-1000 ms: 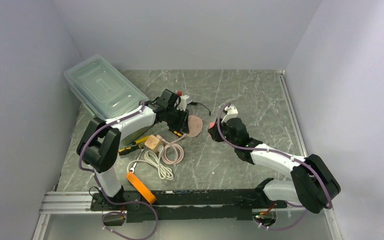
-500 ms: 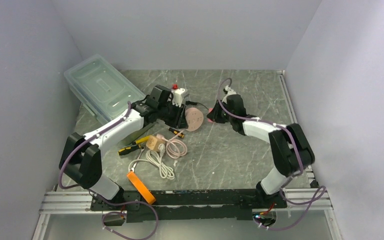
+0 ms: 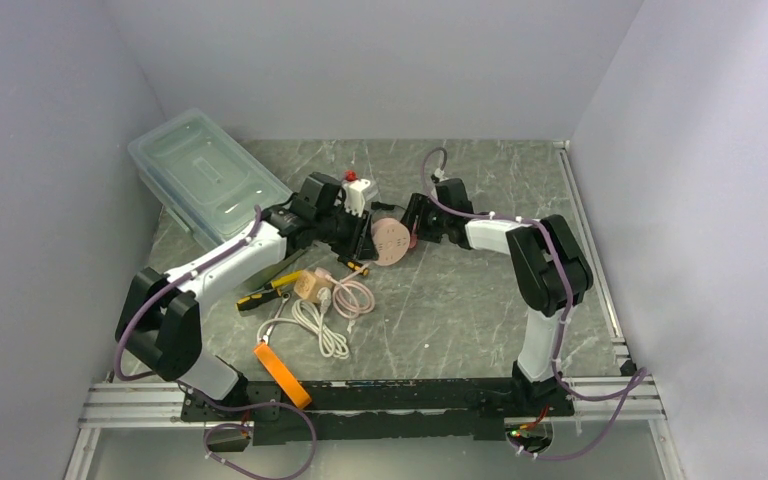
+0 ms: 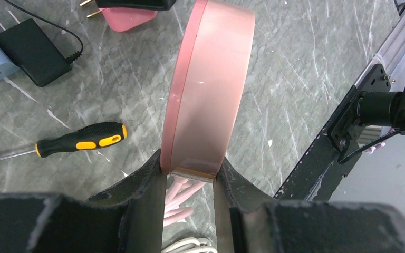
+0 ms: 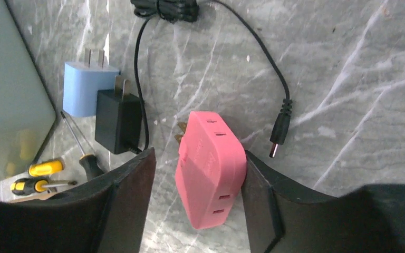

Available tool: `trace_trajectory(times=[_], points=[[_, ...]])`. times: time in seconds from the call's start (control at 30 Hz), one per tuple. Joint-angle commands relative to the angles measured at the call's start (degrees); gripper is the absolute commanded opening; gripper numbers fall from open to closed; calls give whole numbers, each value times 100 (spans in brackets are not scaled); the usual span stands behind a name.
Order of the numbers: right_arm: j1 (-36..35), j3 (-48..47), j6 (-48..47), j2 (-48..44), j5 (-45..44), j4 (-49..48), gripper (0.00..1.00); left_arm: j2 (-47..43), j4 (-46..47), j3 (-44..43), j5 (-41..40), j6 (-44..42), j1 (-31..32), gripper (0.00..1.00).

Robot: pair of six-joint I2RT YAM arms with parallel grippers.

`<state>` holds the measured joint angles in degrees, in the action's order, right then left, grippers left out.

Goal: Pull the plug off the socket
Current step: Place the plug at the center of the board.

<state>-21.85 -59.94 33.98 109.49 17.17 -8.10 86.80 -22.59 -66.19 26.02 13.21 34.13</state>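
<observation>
The pink block plug (image 5: 211, 168) is mid-table toward the far side, prongs bare, just right of the round pink socket disc (image 4: 211, 89). The right gripper (image 5: 198, 158) gapes wider than the plug, touching it with one finger only, so the plug may tumble toward the black adapter (image 5: 118, 121). The left gripper (image 4: 190, 171) is clamped on the disc's rim, which could pivot.

Round pink flat socket disc (image 4: 208, 89) is getting cropped by the top edge on the left wrist cam, its lower rim hiding between the left gripper's (image 4: 190, 173) jaws. Chunky pink plastic plug (image 5: 211, 168) is covering most of its own prongs. Yellow-and-black screwdriver (image 4: 82, 139) is running off the left edge. Bundled black cable (image 5: 163, 8) is getting cut off up top.
</observation>
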Motion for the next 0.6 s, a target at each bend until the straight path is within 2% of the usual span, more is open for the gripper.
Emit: trace_trajectory(times=[0.0,0.33,0.57], points=[[5,-225,6,-156,-343,215,67,-143,217,-122,-8,127,164,0],[178,236,-514,-1429,-1438,698,89,149,382,-32,128,270,565,0],[539,886,-746,-3036,-2255,1271,95,969,445,-344,374,279,991,0]])
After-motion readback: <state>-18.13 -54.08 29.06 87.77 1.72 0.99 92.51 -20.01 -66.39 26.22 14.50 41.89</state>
